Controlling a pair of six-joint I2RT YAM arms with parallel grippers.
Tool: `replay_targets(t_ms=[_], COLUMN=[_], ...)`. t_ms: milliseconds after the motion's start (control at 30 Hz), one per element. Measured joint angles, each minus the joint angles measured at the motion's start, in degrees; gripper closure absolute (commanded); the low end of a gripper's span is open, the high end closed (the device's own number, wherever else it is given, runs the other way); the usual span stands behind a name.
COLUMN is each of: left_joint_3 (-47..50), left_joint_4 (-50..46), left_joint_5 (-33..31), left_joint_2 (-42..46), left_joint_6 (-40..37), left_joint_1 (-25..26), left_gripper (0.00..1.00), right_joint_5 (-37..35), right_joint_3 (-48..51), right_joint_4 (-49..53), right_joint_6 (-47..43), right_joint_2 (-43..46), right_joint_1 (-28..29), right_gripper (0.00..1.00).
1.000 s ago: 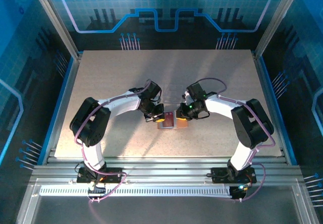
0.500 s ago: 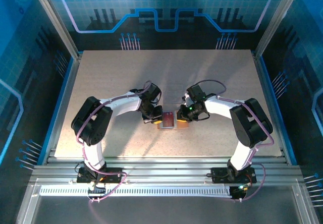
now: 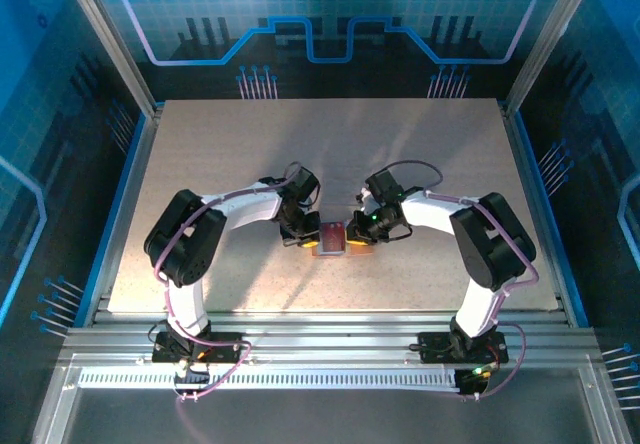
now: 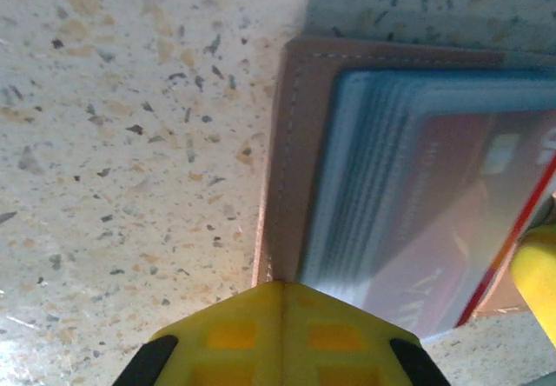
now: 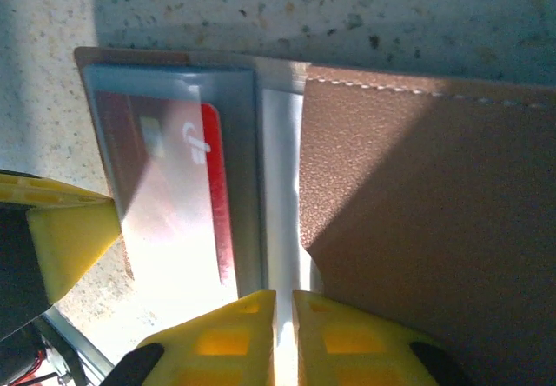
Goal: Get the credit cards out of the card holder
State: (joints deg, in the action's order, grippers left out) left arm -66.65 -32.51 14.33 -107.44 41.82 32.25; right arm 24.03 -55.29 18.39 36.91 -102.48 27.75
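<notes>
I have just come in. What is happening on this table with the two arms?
Two robot arms are working on an open brown card holder that lies in the middle of the table. The left gripper, jaws shut, has its tip at the holder's edge. The right gripper has its jaws almost together, apparently pinching the holder's grey inner strip. A red credit card sits in a clear pocket and is not yet taken out.

White marks on red credit card point(image 5: 213, 203) in card holder point(image 5: 417, 195): blurred, nothing legible.
</notes>
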Motion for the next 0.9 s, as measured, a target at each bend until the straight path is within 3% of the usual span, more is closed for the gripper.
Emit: replay_targets(t_ms=[500, 900], left_joint_3=[0.5, 1.2], left_joint_4=[0.8, 1.5], left_joint_5=[0.5, 0.9], left_joint_2=[-0.5, -0.1], left_joint_6=[0.0, 0.0], left_joint_1=[-0.2, -0.6], left_gripper=[1.0, 1.0], right_joint_5=[-7.0, -9.7], right_joint_3=[-5.3, -5.4], right_joint_4=[7.4, 9.8], right_joint_6=[-2.5, -2.5], right_joint_2=[-3.1, -0.6], right_joint_1=[2.6, 3.3], right_gripper=[0.95, 0.93])
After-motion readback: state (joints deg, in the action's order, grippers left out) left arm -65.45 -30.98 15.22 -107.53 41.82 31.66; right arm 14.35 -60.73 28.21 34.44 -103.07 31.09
